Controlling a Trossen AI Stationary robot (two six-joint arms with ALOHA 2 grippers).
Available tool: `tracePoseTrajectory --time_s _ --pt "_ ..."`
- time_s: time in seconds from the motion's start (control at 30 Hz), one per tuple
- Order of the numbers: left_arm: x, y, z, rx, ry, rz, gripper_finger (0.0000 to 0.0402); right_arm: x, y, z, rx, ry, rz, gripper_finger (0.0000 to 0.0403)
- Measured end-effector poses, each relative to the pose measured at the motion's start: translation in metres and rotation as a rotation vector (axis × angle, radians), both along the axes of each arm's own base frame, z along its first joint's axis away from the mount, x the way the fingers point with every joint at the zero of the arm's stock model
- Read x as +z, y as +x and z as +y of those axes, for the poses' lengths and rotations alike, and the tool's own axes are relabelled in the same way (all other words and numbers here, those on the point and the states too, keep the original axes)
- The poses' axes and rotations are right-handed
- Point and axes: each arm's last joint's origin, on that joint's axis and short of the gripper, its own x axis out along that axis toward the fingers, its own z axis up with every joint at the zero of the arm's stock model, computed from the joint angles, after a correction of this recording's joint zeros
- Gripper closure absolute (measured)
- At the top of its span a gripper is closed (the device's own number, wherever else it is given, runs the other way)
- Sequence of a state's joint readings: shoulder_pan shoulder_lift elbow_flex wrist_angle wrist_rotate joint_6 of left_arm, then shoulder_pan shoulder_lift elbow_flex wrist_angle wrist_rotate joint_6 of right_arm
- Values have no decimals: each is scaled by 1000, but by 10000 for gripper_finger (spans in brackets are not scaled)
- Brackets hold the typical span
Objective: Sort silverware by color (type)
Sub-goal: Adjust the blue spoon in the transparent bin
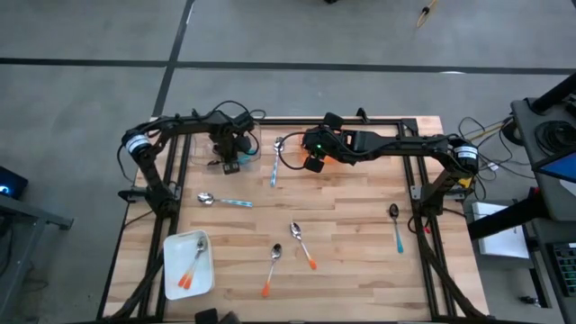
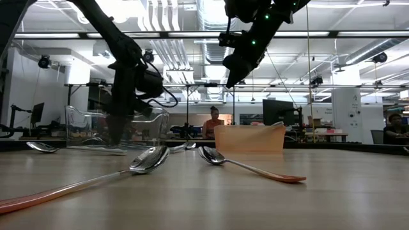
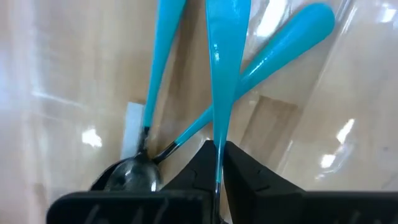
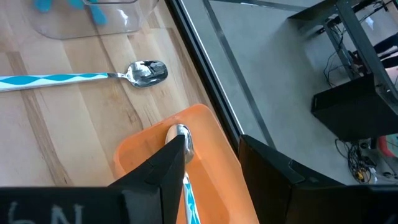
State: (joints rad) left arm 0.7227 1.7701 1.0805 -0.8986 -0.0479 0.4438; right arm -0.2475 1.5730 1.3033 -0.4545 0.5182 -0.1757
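My left gripper [image 1: 230, 160] reaches down into a clear container [image 2: 150, 128] at the table's far left and is shut on a teal-handled spoon [image 3: 219, 74]. Two more teal spoons [image 3: 283, 43] with dark bowls lie on the container's floor. My right gripper [image 4: 211, 168] hangs open, high over an orange bin [image 1: 335, 158] at the far middle. A silver-bowled spoon with a light-blue handle [image 4: 181, 134] shows beside one of its fingers, over the bin. Orange-handled spoons [image 1: 302, 244], light-blue ones [image 1: 274, 164] and a teal one [image 1: 396, 227] lie on the table. My left gripper pinches the teal spoon between its two fingers at the narrow part of the handle [image 3: 217, 163], coming from above. The handle runs forward from the fingertips, widening, over the clear container's floor. The gripper hides the bowl end, and I cannot tell whether the spoon is lifted. My right gripper: the light-blue spoon runs along one finger [image 4: 166, 163], but I cannot tell whether they touch.
A white tray [image 1: 171, 270] at the near left holds two orange-handled spoons. Another light-blue spoon [image 1: 223, 202] lies at the left. Black frame rails edge the table. Bare wood lies at the table's middle and far right.
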Motion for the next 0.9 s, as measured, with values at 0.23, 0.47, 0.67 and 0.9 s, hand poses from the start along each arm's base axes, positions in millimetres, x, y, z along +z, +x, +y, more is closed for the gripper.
tracePoseTrajectory --time_s 0.23,0.47,0.67,0.9 --pt "26 -5 -5 2 48 -73 400 0 0 0 0 -1 -2 259" --pt "63 -14 -14 17 140 -186 401 1 1 0 0 -5 -20 259" --pt "111 -26 -26 58 305 -403 401 4 4 -1 5 -17 -59 259" --pt "178 -35 -54 -10 498 -888 401 9 14 1 159 63 -207 259"
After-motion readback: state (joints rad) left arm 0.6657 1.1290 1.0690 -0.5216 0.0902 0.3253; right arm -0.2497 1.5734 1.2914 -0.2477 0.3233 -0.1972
